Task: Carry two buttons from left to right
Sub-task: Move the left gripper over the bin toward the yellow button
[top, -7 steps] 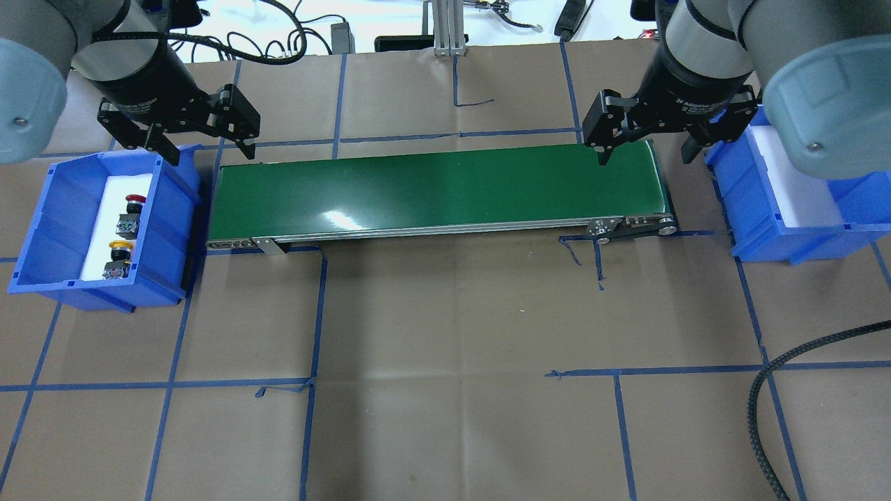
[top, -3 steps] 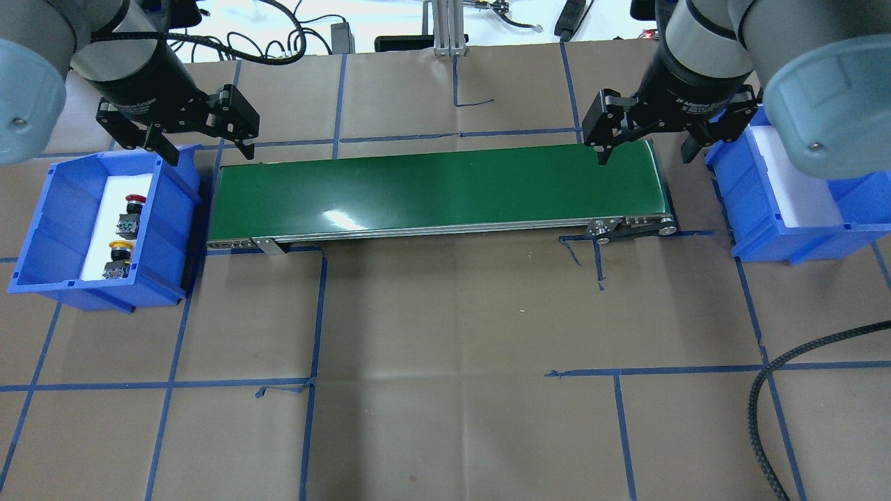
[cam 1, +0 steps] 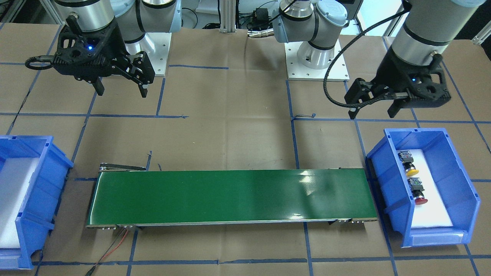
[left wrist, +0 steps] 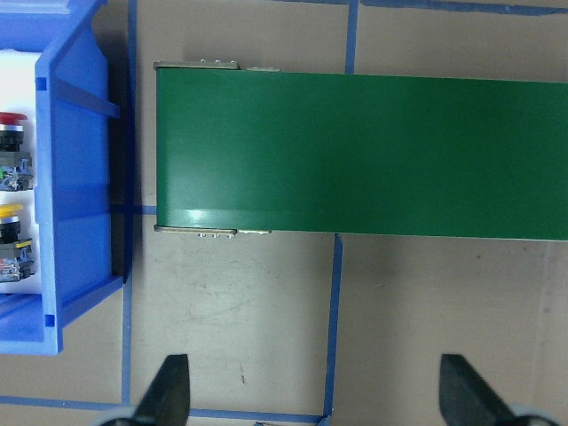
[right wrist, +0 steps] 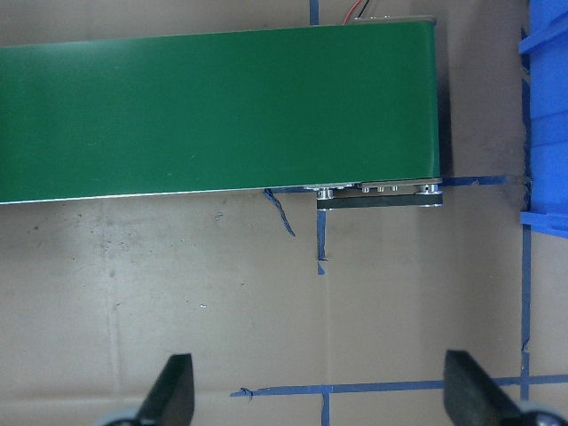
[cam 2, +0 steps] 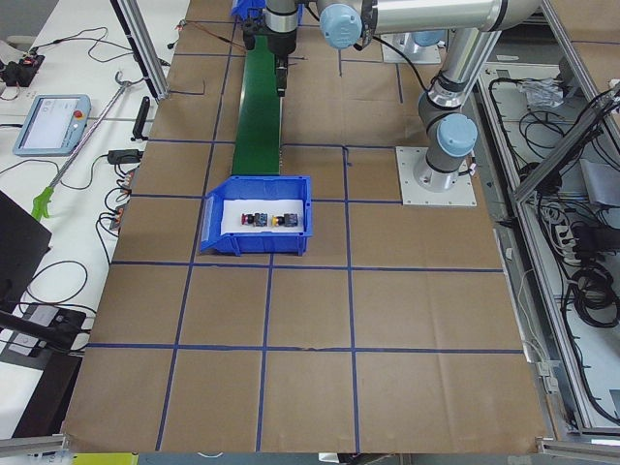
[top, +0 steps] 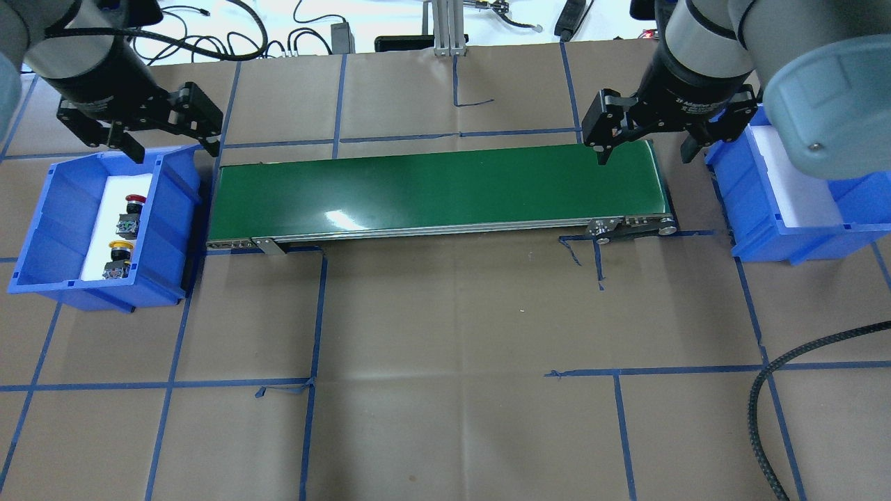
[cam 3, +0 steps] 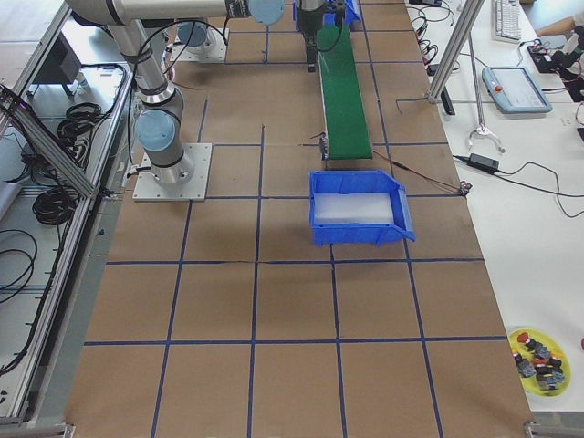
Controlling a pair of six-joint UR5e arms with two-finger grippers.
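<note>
The red-capped button (top: 131,212) and the yellow-capped button (top: 117,257) lie just beside each other in the left blue bin (top: 42,229) — red farther from the robot. The left claw (top: 173,151) hangs wide open and empty on the conveyor side of that bin. The right claw (top: 645,157) — also spread, empty — hovers over the green conveyor (top: 438,188) at its other end.

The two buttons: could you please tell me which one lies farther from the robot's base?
The red-capped button; the yellow-capped one lies closer to the base.
</note>
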